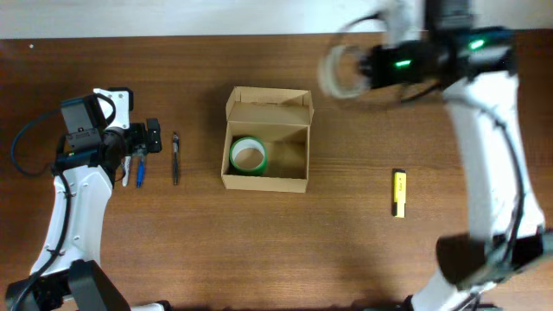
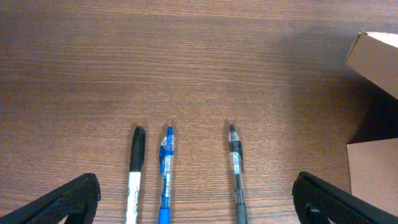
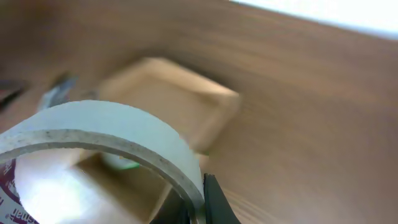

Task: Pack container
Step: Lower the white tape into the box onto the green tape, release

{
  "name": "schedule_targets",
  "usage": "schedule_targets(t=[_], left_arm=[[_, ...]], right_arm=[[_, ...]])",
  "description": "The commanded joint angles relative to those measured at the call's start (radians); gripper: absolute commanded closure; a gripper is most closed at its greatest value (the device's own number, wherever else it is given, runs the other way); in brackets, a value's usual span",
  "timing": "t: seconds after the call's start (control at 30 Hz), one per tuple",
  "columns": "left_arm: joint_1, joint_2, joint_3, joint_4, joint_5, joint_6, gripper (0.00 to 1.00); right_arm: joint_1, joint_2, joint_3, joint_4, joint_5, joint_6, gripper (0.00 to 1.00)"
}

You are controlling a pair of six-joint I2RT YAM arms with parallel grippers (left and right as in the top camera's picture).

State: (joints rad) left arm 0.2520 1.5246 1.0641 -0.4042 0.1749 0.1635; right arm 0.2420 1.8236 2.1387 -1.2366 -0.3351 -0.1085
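Observation:
The container, a tan cardboard box with its flap lid open at the back, stands mid-table with a green tape roll inside at its left. My right gripper is shut on the wall of a whitish tape roll and holds it in the air, right of and behind the box. In the right wrist view the roll fills the foreground, pinched by the fingers, with the box blurred beyond. My left gripper is open above the pens; its fingers are spread wide.
Three pens lie at the left: a black-and-white marker, a blue pen and a dark pen, the last also shown in the overhead view. A yellow marker-like object lies right of the box.

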Motion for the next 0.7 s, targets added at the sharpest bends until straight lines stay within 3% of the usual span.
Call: schedule_targets(t=[0.0, 0.1, 0.23, 0.67], left_arm=[[0.005, 0.005, 0.019, -0.002, -0.008, -0.005, 0.01], [0.005, 0.005, 0.019, -0.002, -0.007, -0.005, 0.01], [0.005, 0.005, 0.019, -0.002, -0.007, -0.006, 0.01], [0.005, 0.005, 0.019, -0.002, -0.007, -0.006, 0.01]], right_arm=[[0.173, 0.035, -0.009, -0.014, 0.195, -0.085, 0.96], [0.314, 0.098, -0.01, -0.006, 0.358, -0.1, 0.96], [0.374, 0.188, -0.01, 0.023, 0.355, -0.122, 0.96], [0.351, 0.45, -0.01, 0.079, 0.267, -0.123, 0.96]])
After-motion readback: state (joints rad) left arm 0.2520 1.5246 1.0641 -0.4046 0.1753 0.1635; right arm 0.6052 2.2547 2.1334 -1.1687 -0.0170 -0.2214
